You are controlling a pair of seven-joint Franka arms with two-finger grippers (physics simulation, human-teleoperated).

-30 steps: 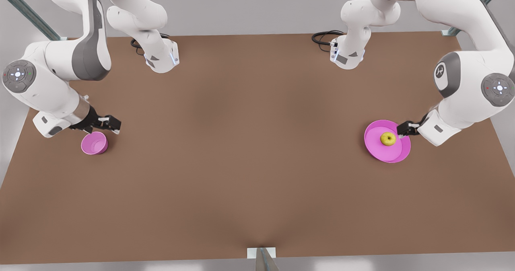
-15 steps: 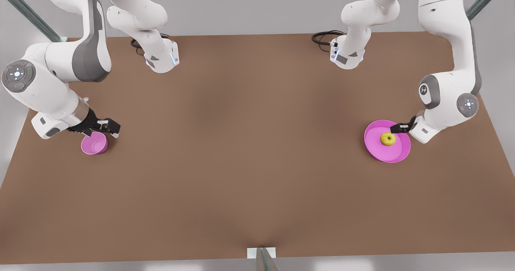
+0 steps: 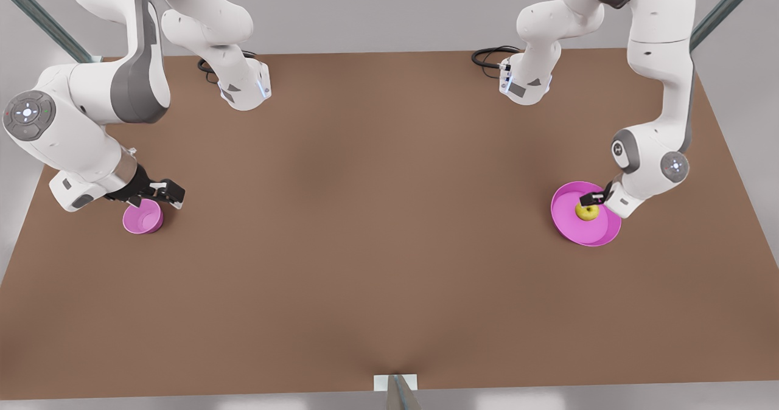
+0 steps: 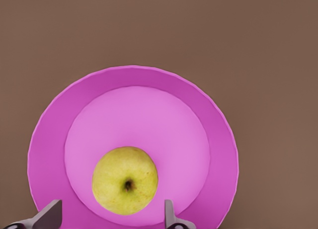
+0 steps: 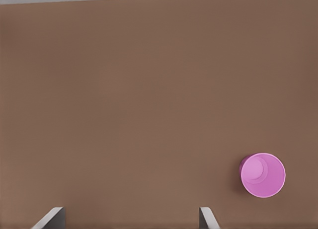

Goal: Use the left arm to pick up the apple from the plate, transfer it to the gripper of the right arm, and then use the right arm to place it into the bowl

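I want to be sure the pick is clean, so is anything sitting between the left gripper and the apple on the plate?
Nothing visible does. The left gripper hangs open directly over the apple, its fingertips spread to either side, and the plate holds only the apple. The right gripper waits open beside the bowl.

The left arm [image 3: 660, 93] is on the front view's right. It bends down low, and its gripper [image 3: 589, 200] points down with its fingers [image 4: 49, 216] spread wide apart. The right arm [image 3: 85, 112] is on the front view's left. It waits, bent at the elbow, and its gripper [image 3: 159, 192] has its fingers [image 5: 49, 218] wide apart too.
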